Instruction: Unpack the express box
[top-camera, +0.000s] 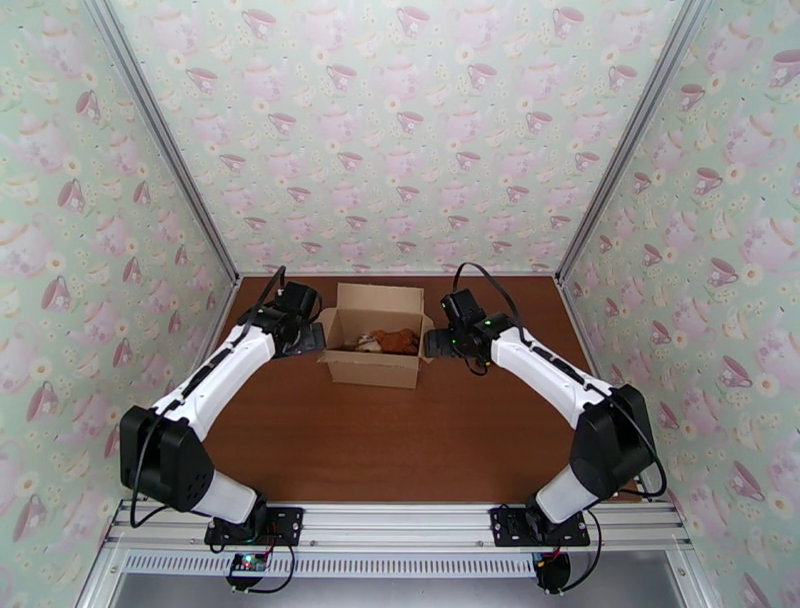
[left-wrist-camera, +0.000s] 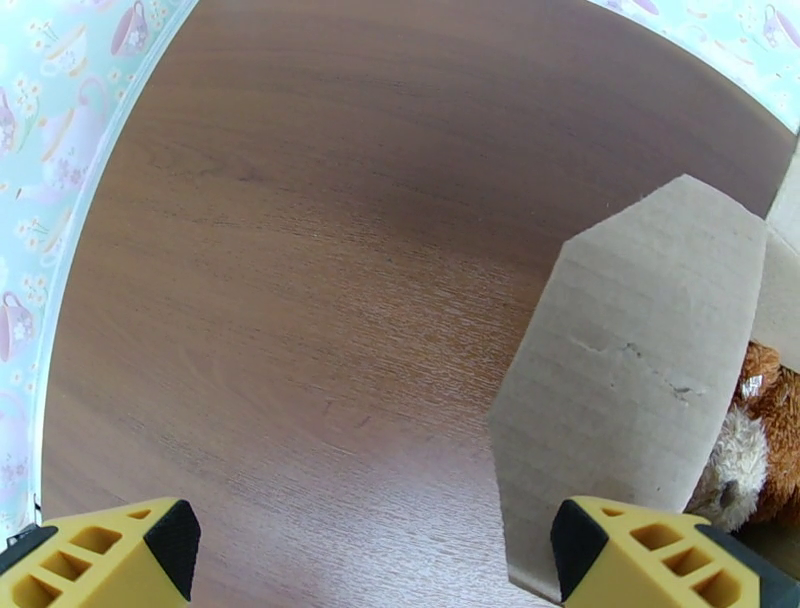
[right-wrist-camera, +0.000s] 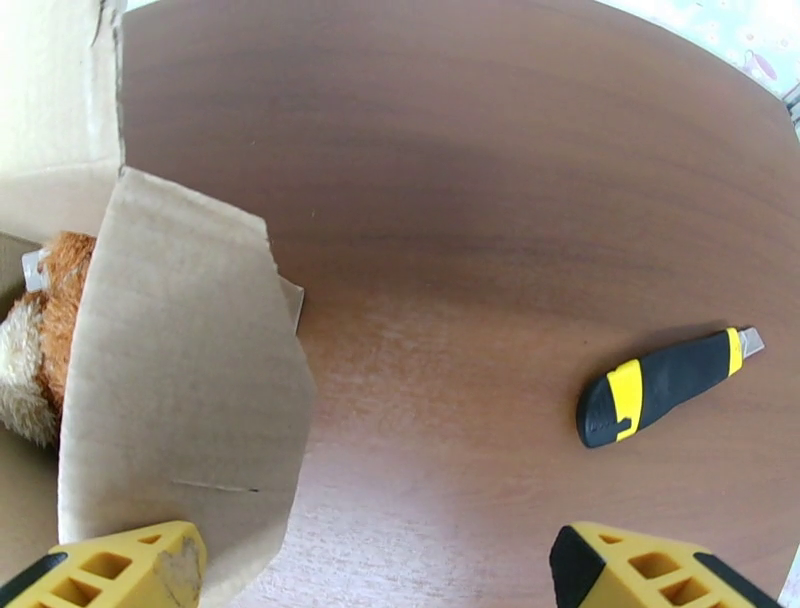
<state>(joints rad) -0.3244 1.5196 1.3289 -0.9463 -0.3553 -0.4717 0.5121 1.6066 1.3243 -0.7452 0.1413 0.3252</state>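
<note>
Express box (top-camera: 372, 368) sits mouth-up, long axis left-right, between left and right jaws, both spread wide.

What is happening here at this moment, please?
Two robot arms are unpacking the express box. Its top flaps are open, and a plush toy lies inside. The left gripper and the right gripper are both open, one at each side flap, holding nothing. A utility knife lies on the table.
</note>
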